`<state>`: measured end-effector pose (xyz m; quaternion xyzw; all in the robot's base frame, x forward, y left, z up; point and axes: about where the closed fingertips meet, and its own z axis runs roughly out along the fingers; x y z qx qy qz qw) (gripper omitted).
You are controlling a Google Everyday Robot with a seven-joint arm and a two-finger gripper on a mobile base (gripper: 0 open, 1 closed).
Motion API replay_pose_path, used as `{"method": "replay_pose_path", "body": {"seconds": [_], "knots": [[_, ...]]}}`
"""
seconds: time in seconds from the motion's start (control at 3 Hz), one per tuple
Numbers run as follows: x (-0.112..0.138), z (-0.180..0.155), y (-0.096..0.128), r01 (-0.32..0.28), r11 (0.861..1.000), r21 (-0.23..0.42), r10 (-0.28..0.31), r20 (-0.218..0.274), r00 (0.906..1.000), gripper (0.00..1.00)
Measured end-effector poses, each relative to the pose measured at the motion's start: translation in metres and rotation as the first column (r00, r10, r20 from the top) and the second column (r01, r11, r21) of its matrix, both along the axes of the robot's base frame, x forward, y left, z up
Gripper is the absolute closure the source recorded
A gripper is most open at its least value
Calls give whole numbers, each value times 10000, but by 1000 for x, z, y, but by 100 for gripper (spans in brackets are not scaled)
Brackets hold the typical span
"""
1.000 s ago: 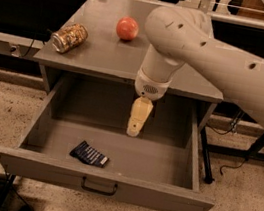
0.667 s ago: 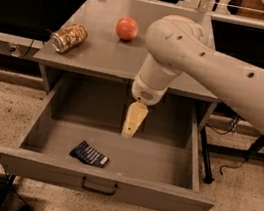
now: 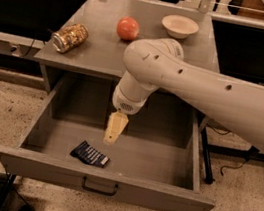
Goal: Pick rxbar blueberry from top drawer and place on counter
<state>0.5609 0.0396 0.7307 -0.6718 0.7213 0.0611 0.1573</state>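
Observation:
The rxbar blueberry [image 3: 90, 154], a flat dark navy wrapper with white stripes, lies on the floor of the open top drawer [image 3: 162, 163] near its front left. My gripper [image 3: 113, 133] hangs inside the drawer with its cream fingers pointing down, just above and to the right of the bar, apart from it. The grey counter [image 3: 94, 45] is above the drawer. My white arm reaches in from the right across the counter's front edge.
On the counter lie a gold patterned can [image 3: 69, 37] on its side at the left, a red apple [image 3: 128, 28] in the middle and a pale bowl [image 3: 179, 25] at the back right. The drawer front has a dark handle [image 3: 99, 188]. Speckled floor surrounds the cabinet.
My arm and gripper have moved left and lower into the drawer, closer to the bar. The bowl is now uncovered. The bar has not moved.

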Motion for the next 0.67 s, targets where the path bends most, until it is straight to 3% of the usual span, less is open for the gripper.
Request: {"method": "replay_pose_path", "body": {"seconds": [0.33,0.67], "knots": [[-13,-21,24,-153,9999,76,149,529,9985,0],[-13,-21,24,-153,9999,76,149,529,9985,0]]}}
